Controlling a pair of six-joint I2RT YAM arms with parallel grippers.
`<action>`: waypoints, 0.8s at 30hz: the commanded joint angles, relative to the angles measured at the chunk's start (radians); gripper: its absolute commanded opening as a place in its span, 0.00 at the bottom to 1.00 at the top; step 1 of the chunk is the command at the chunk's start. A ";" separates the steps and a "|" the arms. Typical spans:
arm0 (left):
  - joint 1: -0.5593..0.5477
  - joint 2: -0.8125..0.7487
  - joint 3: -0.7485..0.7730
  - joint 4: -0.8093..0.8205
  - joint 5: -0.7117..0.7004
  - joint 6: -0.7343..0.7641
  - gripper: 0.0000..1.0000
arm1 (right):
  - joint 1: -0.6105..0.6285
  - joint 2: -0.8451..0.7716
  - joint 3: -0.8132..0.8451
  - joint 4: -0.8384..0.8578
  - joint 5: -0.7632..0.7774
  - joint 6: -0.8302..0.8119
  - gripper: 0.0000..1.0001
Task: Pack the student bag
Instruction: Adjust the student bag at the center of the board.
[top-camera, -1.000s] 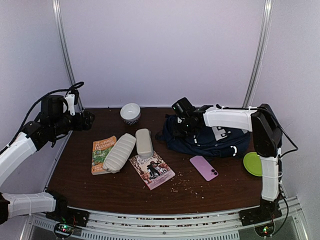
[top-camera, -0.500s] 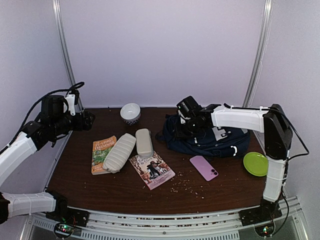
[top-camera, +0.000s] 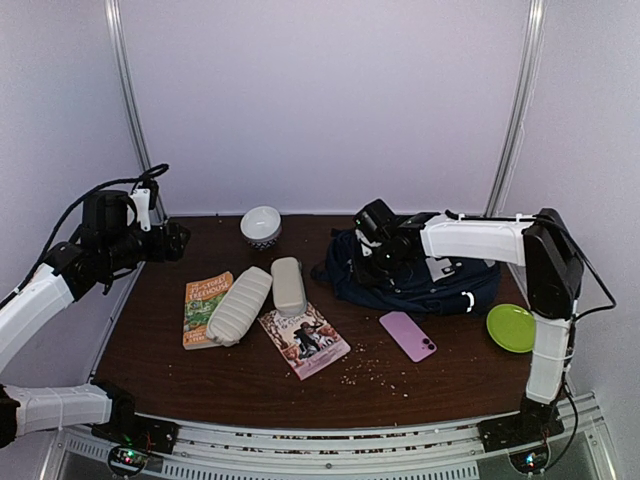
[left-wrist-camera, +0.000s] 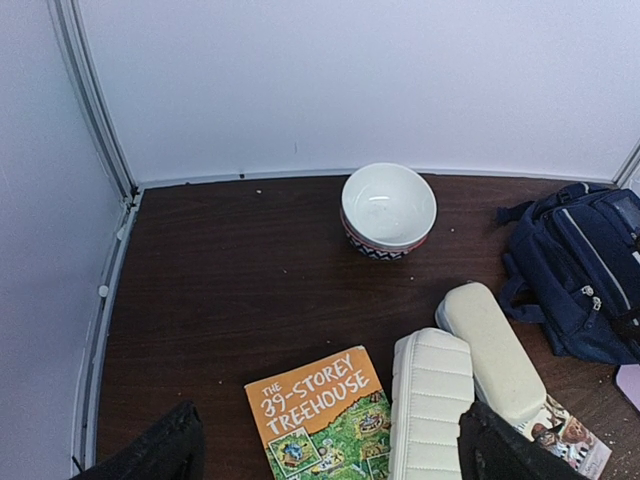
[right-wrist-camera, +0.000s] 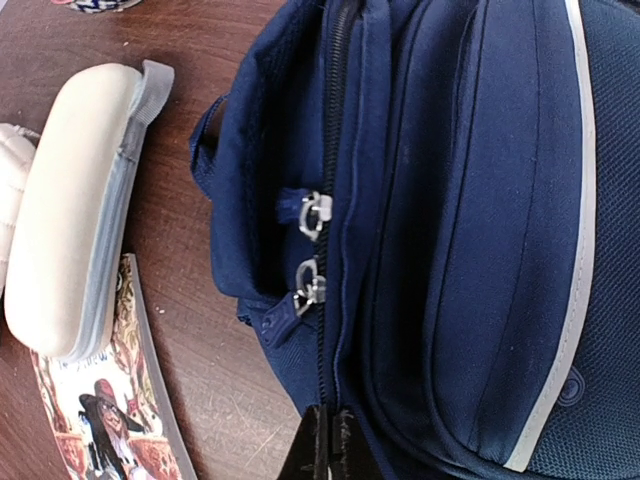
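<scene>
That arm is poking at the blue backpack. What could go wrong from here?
The student bag looks zipped shut, and its zipper pulls are small: the right jaws, close by on the zipper line, could slip or pinch fabric instead. The bag is soft and lies loose on the table, so a tug might drag it whole, perhaps nudging the pink phone or the green plate beside it.

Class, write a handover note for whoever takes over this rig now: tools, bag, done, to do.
Left tool: open, empty, raised near the table's back-left corner.
Right tool: on the bag beside its zip pulls; grip unclear.
Done: nothing visibly packed; bag looks zipped.
To do: open it, load the orange book, second book, ribbed case, smooth case, phone from the table.
</scene>
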 joint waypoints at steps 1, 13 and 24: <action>0.006 -0.001 0.021 0.015 -0.013 -0.001 0.90 | 0.021 -0.103 -0.023 -0.057 0.040 -0.103 0.00; 0.007 0.043 0.039 -0.001 -0.004 0.007 0.89 | 0.202 -0.376 -0.290 -0.167 0.067 -0.332 0.00; 0.005 0.078 0.050 0.006 0.167 0.030 0.89 | 0.331 -0.514 -0.454 -0.212 -0.025 -0.290 0.03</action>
